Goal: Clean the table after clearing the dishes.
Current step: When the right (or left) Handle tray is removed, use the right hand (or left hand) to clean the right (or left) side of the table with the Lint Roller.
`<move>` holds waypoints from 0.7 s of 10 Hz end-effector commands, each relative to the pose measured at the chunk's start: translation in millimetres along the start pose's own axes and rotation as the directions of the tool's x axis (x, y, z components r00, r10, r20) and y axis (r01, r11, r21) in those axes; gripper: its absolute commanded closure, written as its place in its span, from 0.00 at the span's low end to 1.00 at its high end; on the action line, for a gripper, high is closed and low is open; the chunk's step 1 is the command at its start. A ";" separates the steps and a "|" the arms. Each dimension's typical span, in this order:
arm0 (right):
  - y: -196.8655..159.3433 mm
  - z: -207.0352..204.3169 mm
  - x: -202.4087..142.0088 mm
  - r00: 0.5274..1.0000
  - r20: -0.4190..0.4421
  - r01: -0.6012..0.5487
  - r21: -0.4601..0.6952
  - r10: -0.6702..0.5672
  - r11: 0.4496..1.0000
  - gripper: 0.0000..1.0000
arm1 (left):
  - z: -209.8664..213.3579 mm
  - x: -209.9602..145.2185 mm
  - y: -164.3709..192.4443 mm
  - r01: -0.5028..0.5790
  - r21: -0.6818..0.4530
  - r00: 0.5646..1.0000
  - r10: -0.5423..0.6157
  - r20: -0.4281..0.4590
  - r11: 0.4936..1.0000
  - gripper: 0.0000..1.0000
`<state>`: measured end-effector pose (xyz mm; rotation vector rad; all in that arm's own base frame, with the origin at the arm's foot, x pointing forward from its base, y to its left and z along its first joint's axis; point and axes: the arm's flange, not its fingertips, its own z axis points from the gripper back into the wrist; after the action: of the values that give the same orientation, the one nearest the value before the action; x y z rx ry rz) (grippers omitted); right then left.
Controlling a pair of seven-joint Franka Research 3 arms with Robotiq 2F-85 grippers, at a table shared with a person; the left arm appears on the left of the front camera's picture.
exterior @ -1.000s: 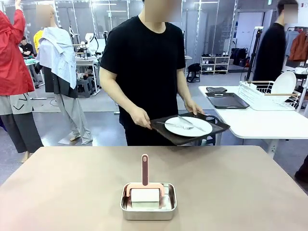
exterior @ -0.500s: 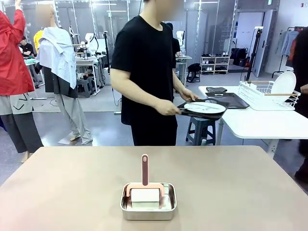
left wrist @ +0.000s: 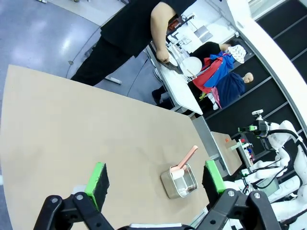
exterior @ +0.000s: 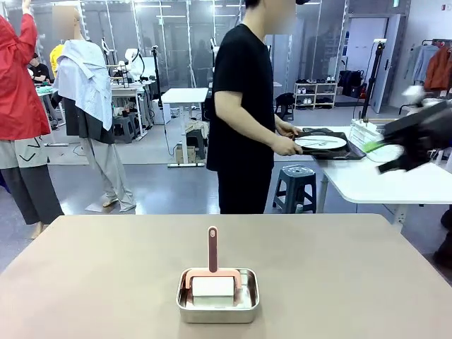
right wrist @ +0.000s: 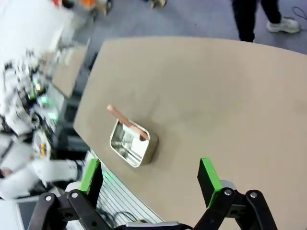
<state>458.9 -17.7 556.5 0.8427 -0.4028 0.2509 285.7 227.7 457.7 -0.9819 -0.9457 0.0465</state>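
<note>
The left pincer has its two green pads wide apart and holds nothing. It hangs high over the big brown worktop. Just past its pads, a little steel pan sits on that worktop.

The right pincer is spread wide too, with nothing between its pads. It also hangs high over the brown worktop, and the steel pan lies below it, a bit to one side. In the front view this pincer is a dark blur at the right edge, up in the air, with one green pad showing.

In the pan there is a white block. A tool with a pink handle stands up from it. The pan sits near the robot's edge of the worktop, close to the middle.

Past the far edge, a person in a black shirt stands sideways. Both hands hold a dark tray with a white plate on it, with cutlery on the plate. The tray is at the far left end of a small white worktop, well apart from the brown one.
</note>
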 end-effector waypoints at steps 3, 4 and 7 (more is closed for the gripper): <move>36.0 -139.8 -46.8 0.924 -0.309 -0.276 -0.133 0.225 0.952 0.00 | 2.7 1.1 -0.2 -0.001 -0.007 1.000 0.001 -0.001 1.000 0.00; 46.3 -163.0 -61.3 0.893 -0.345 -0.359 -0.156 0.290 0.920 0.00 | 2.7 1.1 -0.2 -0.001 -0.007 1.000 0.001 -0.001 1.000 0.00; 50.5 -179.1 -64.5 0.887 -0.381 -0.330 -0.125 0.262 0.936 0.00 | 2.7 1.1 -0.2 -0.001 -0.007 1.000 0.001 -0.001 1.000 0.00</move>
<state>416.3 161.5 450.3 0.5098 -0.2152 0.6734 285.7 227.6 457.8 -0.9818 -0.9454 0.0460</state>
